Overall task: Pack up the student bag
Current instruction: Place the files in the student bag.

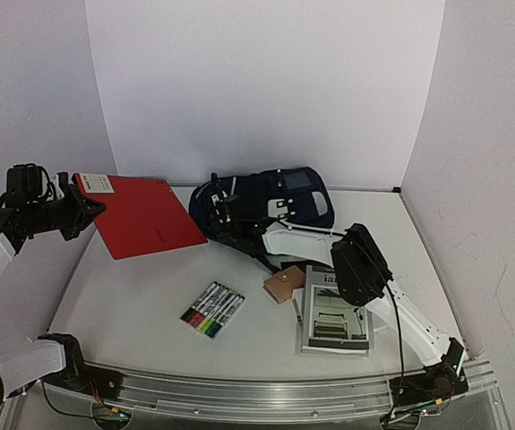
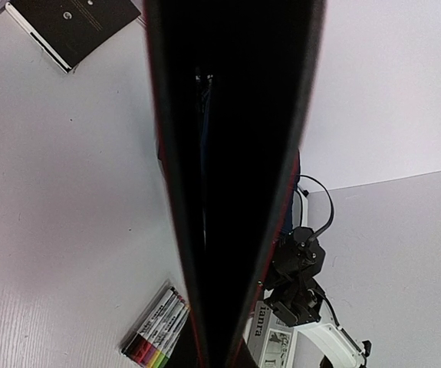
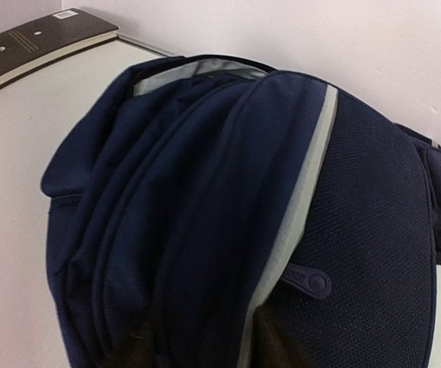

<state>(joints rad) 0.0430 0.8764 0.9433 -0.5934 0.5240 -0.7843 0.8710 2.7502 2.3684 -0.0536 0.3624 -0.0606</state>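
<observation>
Booklet (image 1: pixel 329 333), markers (image 1: pixel 213 310), pouch (image 1: pixel 282 287) before student bag (image 1: pixel 306 210); folder (image 1: pixel 145 215) beside.

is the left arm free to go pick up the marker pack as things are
Probably not yet: the left end effector is shut on the red folder, held raised off to the left. The marker pack lies in the open with nothing over it.

The big dark blue student bag (image 3: pixel 205 230) filled most of the view. A grey stripe (image 3: pixel 301 199) ran down its front. Its top gaped a little and showed grey lining (image 3: pixel 197 70). Behind the bag, a black book (image 3: pixel 36 44) lay on the white table (image 3: pixel 5 192).
</observation>
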